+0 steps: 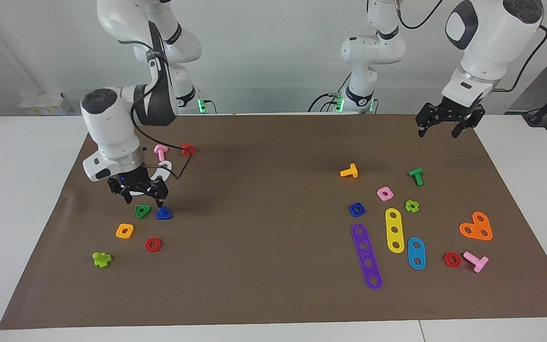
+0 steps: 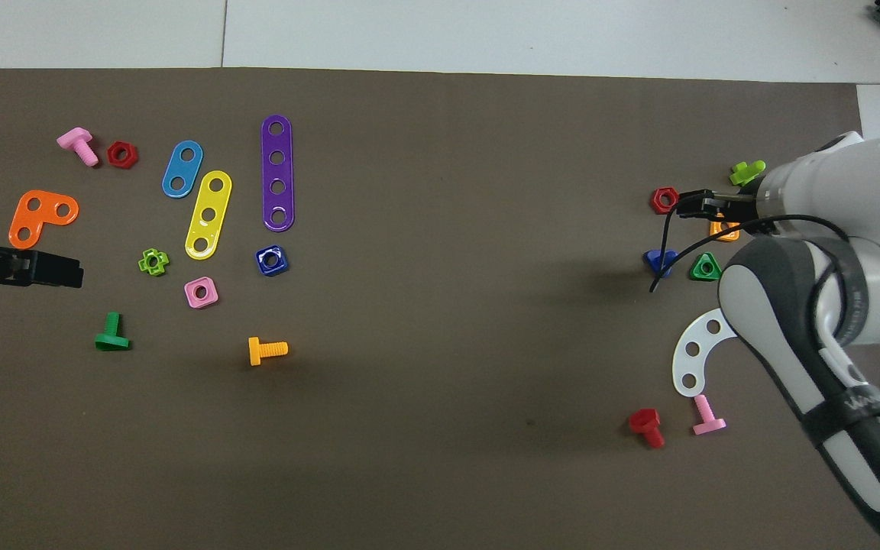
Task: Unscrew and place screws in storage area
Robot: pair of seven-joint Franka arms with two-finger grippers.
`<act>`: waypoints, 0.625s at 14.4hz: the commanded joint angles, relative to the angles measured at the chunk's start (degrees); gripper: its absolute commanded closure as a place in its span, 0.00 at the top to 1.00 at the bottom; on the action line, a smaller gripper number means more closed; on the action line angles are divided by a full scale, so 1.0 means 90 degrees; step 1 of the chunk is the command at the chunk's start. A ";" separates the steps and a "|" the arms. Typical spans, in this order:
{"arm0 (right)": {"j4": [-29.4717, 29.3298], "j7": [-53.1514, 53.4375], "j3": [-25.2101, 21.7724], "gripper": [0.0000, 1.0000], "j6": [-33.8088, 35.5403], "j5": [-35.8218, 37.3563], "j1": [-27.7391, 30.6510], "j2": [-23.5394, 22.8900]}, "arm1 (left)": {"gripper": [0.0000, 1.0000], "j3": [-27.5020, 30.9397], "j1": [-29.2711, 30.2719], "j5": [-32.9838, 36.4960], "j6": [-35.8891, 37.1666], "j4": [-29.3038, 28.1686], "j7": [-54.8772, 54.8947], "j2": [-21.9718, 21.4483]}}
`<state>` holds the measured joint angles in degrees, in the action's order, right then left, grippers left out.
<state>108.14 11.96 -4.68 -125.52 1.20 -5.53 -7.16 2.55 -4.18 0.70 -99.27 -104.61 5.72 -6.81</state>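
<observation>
Hovering apparently clear above the blue screw (image 1: 163,214), right tool (image 1: 141,194) unclenched.

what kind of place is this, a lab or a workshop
Most likely a robotics lab. White arms stand at a white table covered with a brown paper mat, and only plastic toy parts lie on it: coloured nuts, bolts like the blue bolt, and hole strips like the purple strip. The wall is bare, with cables running along it.
</observation>
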 commanded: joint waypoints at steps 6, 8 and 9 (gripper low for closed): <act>-0.1838 -0.0263 0.0071 1.00 0.3387 -0.0074 0.0370 0.0794 | 1.00 -0.0010 0.0025 0.0137 -0.0064 -0.0106 0.0048 -0.0132; -0.2084 -0.0439 0.0061 1.00 0.3877 -0.0074 0.0380 0.0931 | 1.00 -0.0010 0.0025 0.0137 -0.0064 -0.0106 0.0048 -0.0132; -0.2017 -0.0498 0.0061 1.00 0.3975 -0.0065 0.0380 0.1009 | 1.00 -0.0010 0.0025 0.0137 -0.0064 -0.0106 0.0048 -0.0132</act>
<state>90.78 9.75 -4.75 -92.25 1.20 -3.19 1.44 2.55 -4.18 0.70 -99.27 -104.61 5.72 -6.81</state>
